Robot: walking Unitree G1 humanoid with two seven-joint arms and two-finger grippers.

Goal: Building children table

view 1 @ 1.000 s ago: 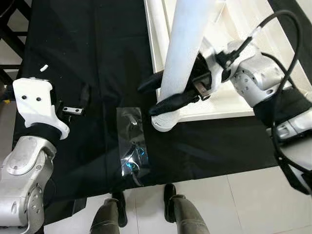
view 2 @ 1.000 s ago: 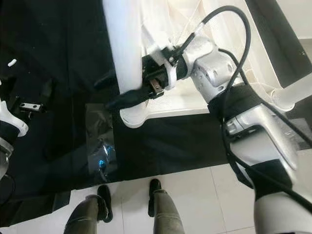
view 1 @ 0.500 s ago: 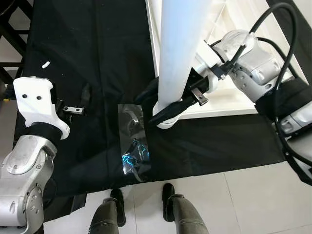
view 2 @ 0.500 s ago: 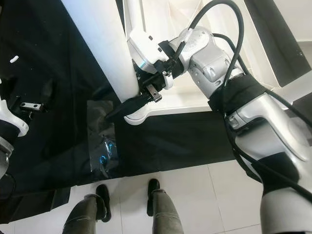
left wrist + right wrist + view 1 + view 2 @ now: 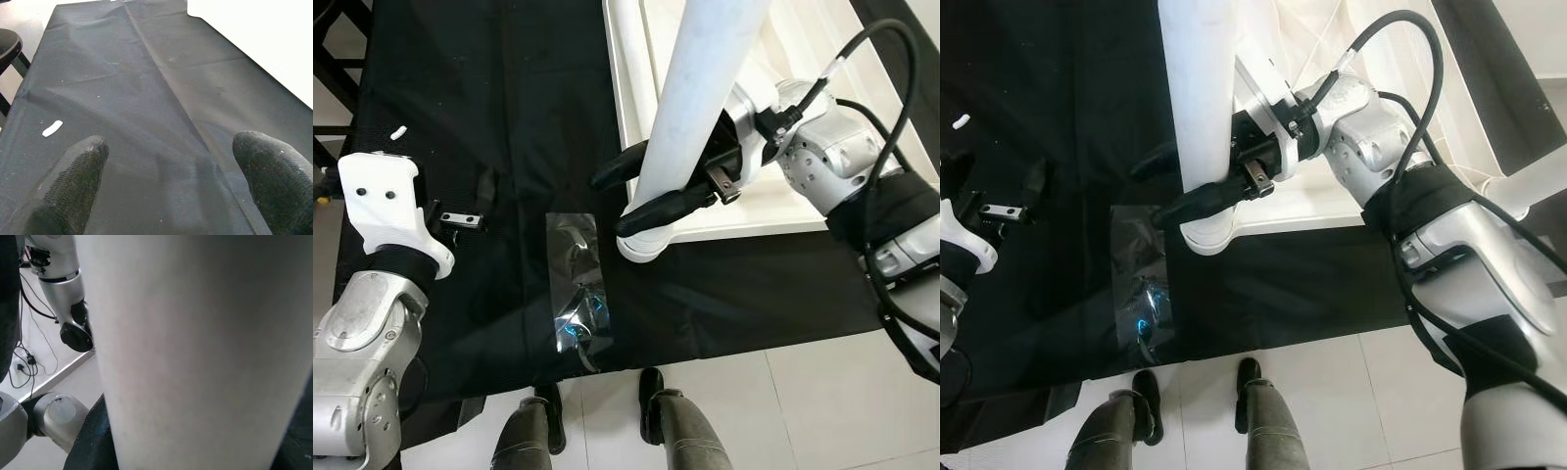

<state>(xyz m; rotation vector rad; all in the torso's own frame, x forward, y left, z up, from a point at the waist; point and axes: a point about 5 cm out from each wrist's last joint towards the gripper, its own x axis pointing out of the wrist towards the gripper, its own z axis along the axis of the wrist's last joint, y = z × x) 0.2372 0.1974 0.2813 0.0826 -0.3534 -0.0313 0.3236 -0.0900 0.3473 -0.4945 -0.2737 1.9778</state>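
Right gripper (image 5: 651,191) clamps a white table leg (image 5: 700,93), 1 black finger on each side of it, low on the shaft. Leg stands near upright, tilted slightly; its flared foot (image 5: 644,241) sits at the near edge of the white tabletop (image 5: 773,211), partly over the black cloth (image 5: 509,98). Tabletop lies flat on the cloth, rim up. In the right wrist view the leg (image 5: 195,347) sits between the fingers (image 5: 93,440).

Left gripper (image 5: 168,181) hangs above the cloth (image 5: 122,73) at the robot's left, fingers (image 5: 73,181) spread wide, nothing between them. Its white wrist housing (image 5: 386,211) shows in the left eye view.

On the cloth: 1 clear plastic bag (image 5: 578,289), crumpled, with small hardware glinting inside, between the 2 arms and just beside the leg's foot. 1 small metal bracket (image 5: 460,220) near the left wrist. 1 small white peg (image 5: 399,130) further out, well apart from the rest.

Robot's 2 feet (image 5: 656,392) stand on pale floor tiles (image 5: 803,401) at the cloth's near edge.
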